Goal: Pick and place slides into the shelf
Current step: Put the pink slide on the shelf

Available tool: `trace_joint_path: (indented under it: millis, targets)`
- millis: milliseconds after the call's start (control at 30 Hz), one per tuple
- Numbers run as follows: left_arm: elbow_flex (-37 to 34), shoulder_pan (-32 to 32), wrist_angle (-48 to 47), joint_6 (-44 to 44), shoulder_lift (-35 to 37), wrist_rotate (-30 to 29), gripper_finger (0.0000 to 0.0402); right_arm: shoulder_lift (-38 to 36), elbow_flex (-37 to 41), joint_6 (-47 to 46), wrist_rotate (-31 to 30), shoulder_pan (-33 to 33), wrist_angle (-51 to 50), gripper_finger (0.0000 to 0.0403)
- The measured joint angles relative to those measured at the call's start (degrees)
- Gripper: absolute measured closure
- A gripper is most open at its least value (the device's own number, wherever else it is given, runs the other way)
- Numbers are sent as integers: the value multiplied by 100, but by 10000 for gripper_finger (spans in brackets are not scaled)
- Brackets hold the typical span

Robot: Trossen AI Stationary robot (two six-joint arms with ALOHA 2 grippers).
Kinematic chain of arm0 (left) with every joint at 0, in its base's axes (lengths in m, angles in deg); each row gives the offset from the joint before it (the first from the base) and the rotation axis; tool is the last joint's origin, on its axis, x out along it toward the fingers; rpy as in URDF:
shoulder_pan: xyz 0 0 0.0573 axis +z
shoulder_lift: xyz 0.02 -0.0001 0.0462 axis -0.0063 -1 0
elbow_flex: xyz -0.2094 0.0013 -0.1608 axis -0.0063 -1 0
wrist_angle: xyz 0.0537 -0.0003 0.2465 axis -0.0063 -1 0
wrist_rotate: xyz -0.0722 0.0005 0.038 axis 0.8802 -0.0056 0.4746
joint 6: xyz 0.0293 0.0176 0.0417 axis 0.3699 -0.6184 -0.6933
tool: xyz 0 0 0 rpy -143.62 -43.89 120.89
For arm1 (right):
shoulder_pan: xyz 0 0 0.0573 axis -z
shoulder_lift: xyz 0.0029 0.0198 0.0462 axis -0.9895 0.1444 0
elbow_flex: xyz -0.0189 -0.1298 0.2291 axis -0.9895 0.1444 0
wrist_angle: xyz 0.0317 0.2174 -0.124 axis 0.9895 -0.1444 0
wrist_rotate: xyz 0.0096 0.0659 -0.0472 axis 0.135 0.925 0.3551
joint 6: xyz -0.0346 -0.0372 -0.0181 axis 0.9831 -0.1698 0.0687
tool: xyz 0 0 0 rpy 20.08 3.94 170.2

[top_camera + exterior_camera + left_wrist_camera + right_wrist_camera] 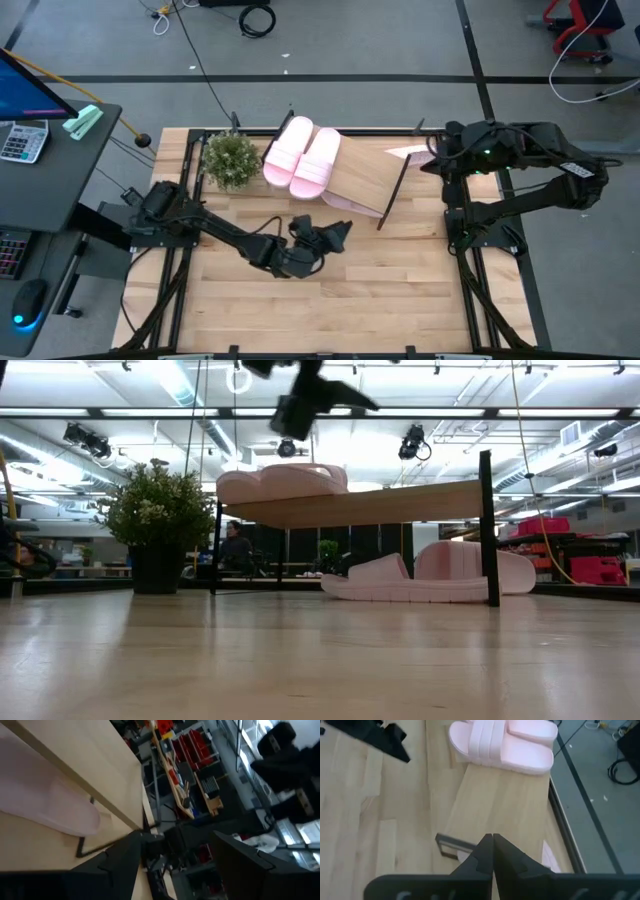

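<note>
High view: 2 slides on shelf | butcher-block table | plant

We see a grey floor crossed by dark seams and loose cables beyond the butcher-block worktop, with a dark desk holding a calculator to one side. In the low view, ceiling strip lights glow over red shelving, and a person sits far back.
</note>
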Motion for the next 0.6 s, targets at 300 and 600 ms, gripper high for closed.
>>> trace_joint_path:
  millis: [300,600]
  targets:
    - [747,87,-78,-620,-746,85,174,-580,0,-515,18,-9,-324,391]
    - [799,66,-1101,-785,-911,460,189,-958,0,-754,230,-9,-605,391]
